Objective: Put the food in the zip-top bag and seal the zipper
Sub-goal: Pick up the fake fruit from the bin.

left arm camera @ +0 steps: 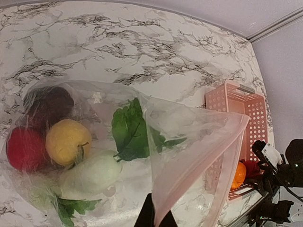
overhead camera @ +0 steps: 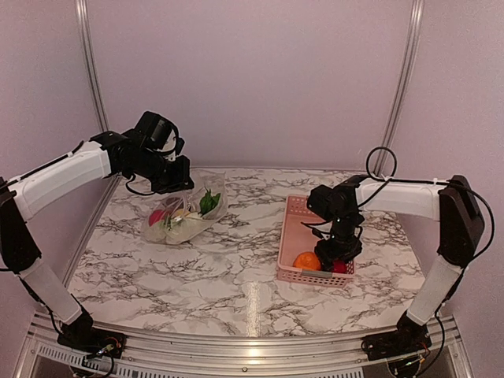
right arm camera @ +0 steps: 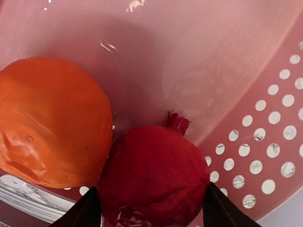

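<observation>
While the right fingers (right arm camera: pixel 87 210) stand apart on either side of a red pomegranate (right arm camera: pixel 154 175), that fruit lies on the floor of the pink basket (right arm camera: pixel 265 142), touching an orange ball (right arm camera: pixel 52 123). The left fingers (left arm camera: pixel 144 218) are pinched shut on the mouth edge of the zip-top bag (left arm camera: pixel 189 142), which lies at the far left of the counter (overhead camera: pixel 236 268). Inside it sit a red ball (left arm camera: pixel 23 149), a yellow piece (left arm camera: pixel 66 142), a dark one (left arm camera: pixel 52 104), a white-cream piece (left arm camera: pixel 92 172) and green leaves (left arm camera: pixel 130 130).

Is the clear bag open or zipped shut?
Open. In the left wrist view, the mouth of the zip-top bag gapes wide, with its rim pinched by the left pincer.
</observation>
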